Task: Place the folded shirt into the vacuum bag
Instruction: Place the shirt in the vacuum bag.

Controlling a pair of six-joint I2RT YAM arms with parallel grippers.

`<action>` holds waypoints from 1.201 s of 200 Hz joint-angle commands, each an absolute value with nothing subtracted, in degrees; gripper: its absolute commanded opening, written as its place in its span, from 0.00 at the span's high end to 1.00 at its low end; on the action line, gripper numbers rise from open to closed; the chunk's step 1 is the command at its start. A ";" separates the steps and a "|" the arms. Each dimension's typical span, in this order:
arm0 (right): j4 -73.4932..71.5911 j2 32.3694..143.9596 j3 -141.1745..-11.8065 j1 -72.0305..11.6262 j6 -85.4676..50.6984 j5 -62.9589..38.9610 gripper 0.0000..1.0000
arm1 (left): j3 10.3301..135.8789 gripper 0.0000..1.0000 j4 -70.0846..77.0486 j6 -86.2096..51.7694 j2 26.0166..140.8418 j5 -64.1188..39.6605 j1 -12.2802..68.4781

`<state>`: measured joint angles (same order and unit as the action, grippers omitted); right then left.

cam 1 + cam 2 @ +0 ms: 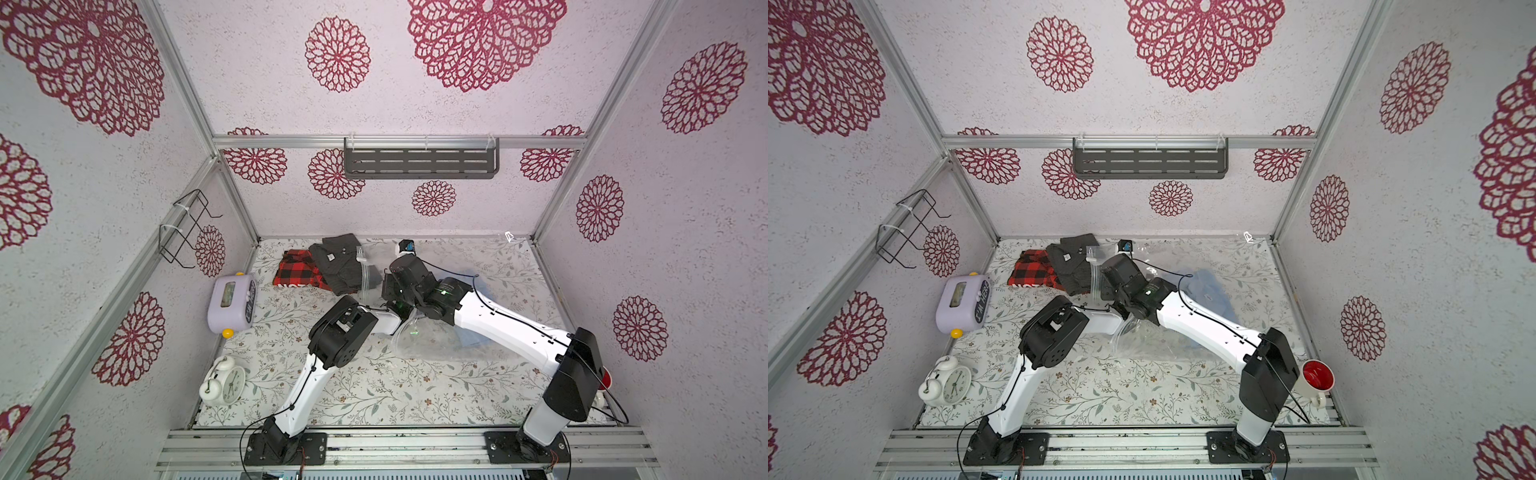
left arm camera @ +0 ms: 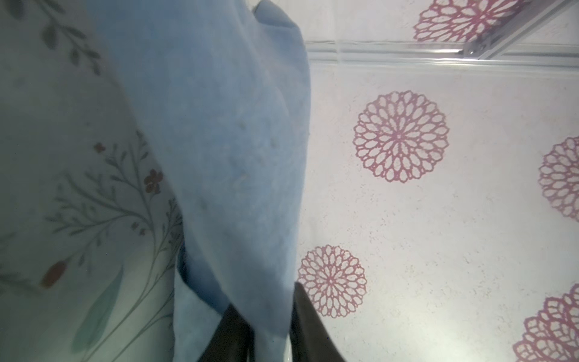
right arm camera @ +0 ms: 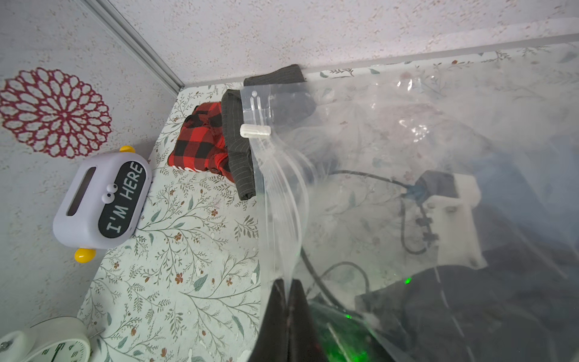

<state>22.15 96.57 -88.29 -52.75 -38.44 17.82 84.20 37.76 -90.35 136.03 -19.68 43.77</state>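
Note:
The vacuum bag lies clear and glossy in the middle of the table, with its zip edge lifted. My right gripper is shut on that edge, next to the zip strip, and holds the mouth up. The left arm reaches in through the mouth. Inside lies the folded shirt, light blue. In the left wrist view a fold of it lies between the two dark fingers of my left gripper; they stand apart, with a pale gap beside one finger. In both top views the right arm's wrist hides the left gripper.
A red plaid garment and a dark grey one lie at the back left, touching the bag's mouth. A purple gadget and a white alarm clock stand along the left edge. A red cup sits at the front right.

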 commanded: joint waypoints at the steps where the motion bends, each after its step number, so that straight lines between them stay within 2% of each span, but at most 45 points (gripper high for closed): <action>1: 21.80 96.86 -90.65 -53.74 -37.66 15.53 1.00 | 87.72 0.73 34.68 -88.31 136.46 -21.93 45.11; 61: 21.80 96.72 -90.22 -53.92 -37.70 15.52 1.00 | 94.31 0.70 29.46 -87.53 139.36 -23.73 45.17; 163: 21.53 96.53 -88.42 -53.96 -38.02 15.53 1.00 | 108.02 0.57 18.33 -85.43 146.14 -30.27 45.00; 190: 21.78 96.42 -88.08 -53.88 -38.02 15.81 1.00 | 108.38 0.46 18.15 -85.20 146.24 -31.94 44.38; 222: 22.19 96.19 -87.87 -53.92 -38.00 16.43 1.00 | 100.94 0.27 19.84 -84.46 141.91 -31.75 43.42; 240: 22.41 95.96 -87.72 -53.84 -38.02 17.13 1.00 | 96.86 0.23 17.85 -82.83 138.91 -30.77 42.89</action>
